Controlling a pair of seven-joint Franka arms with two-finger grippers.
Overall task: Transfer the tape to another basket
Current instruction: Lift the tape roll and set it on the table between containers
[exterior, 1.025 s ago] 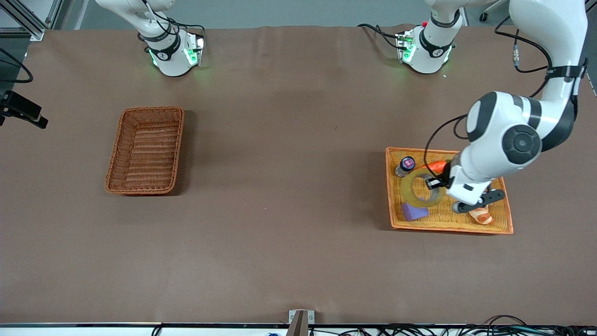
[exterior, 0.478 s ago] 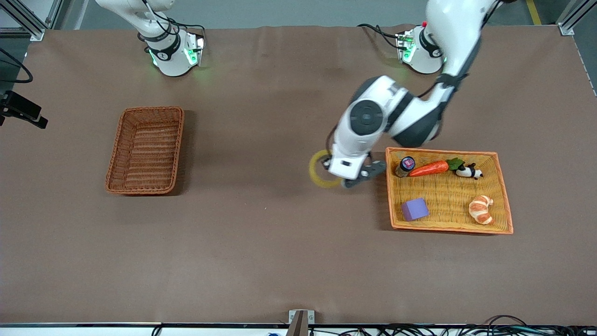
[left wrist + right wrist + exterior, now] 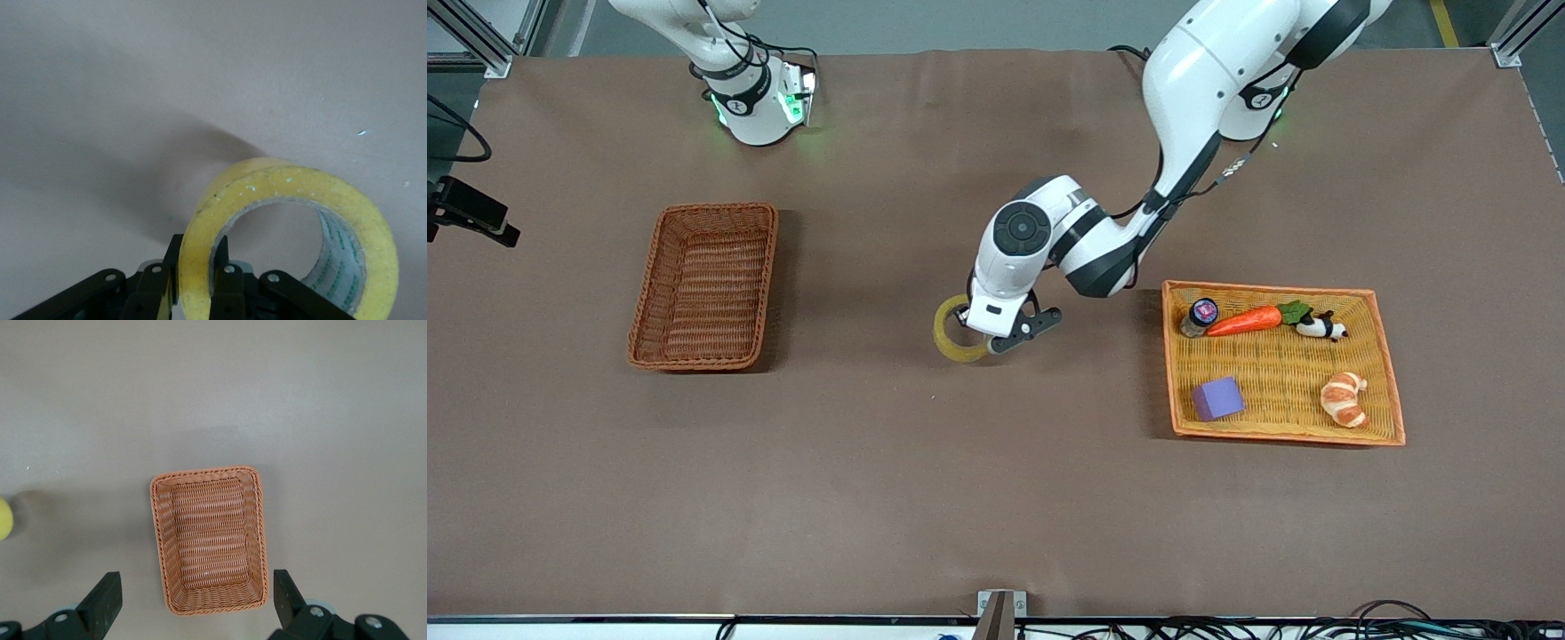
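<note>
Left hand [image 3: 991, 342] pinches the tape [image 3: 957, 331] by its wall, ring hanging free over bare tabletop [image 3: 996, 498], apparently being lowered to set it down there. Right hand [image 3: 193, 603] waits wide open above that basket.

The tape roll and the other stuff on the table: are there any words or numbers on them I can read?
Tape: green print runs round the inside of its core, too blurred to read.
Small bottle in the orange tray: its cap bears a coloured label, too small to read.
Basket, carrot, purple block, croissant: no writing to be seen.
</note>
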